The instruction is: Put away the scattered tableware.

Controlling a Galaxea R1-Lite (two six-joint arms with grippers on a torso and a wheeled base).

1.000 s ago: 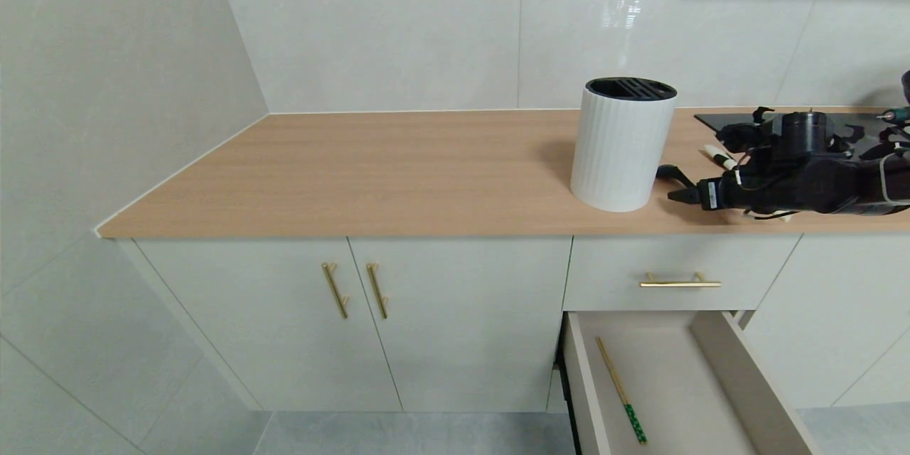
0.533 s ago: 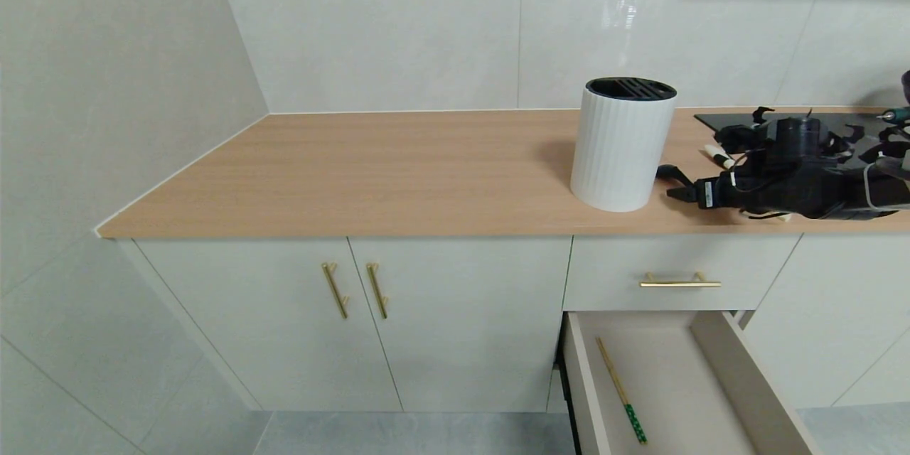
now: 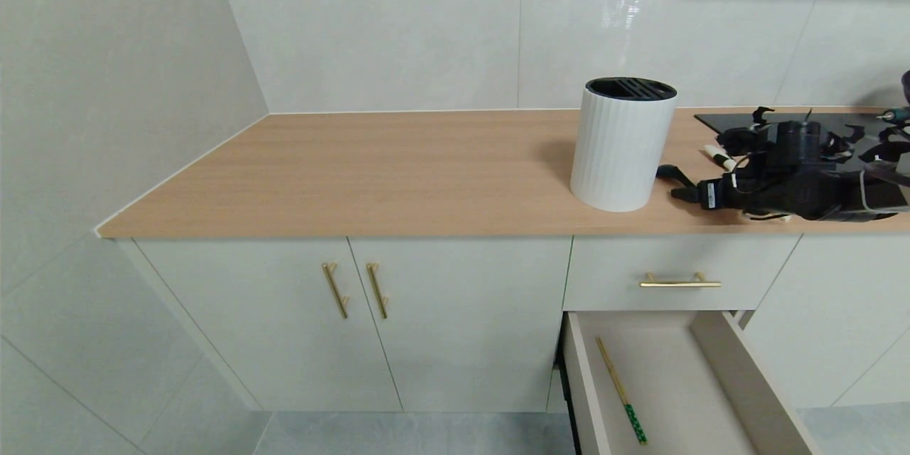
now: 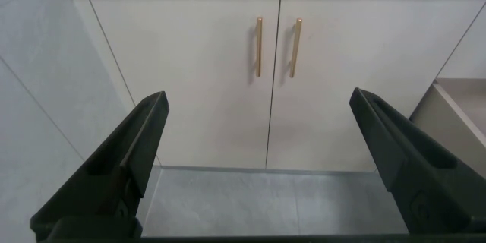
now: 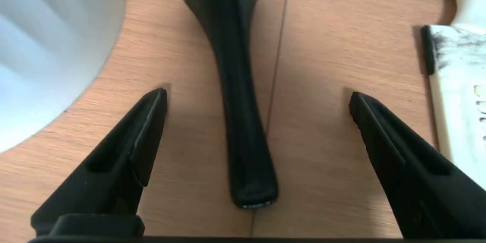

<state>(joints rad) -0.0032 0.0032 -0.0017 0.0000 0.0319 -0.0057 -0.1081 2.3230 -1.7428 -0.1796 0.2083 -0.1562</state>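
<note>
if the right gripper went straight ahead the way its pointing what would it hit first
Most likely the black handle lying on the countertop, which runs straight ahead between the open fingers of the right gripper. The white ribbed holder stands just to one side of that line; depth is hard to judge.

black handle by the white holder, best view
Right wrist view: the black handle lies close up, unobstructed. In the head view its end shows beside the white holder; left wrist view faces cupboard doors.

Counter (image 3: 398, 170): slotted holder (image 3: 621, 149) stands right of centre, utensil handle (image 5: 239, 99) lying just right of it; below, open drawer (image 3: 739, 384) holds one chopstick (image 3: 621, 391) near its left wall, double doors (image 3: 355, 327) to the left.
</note>
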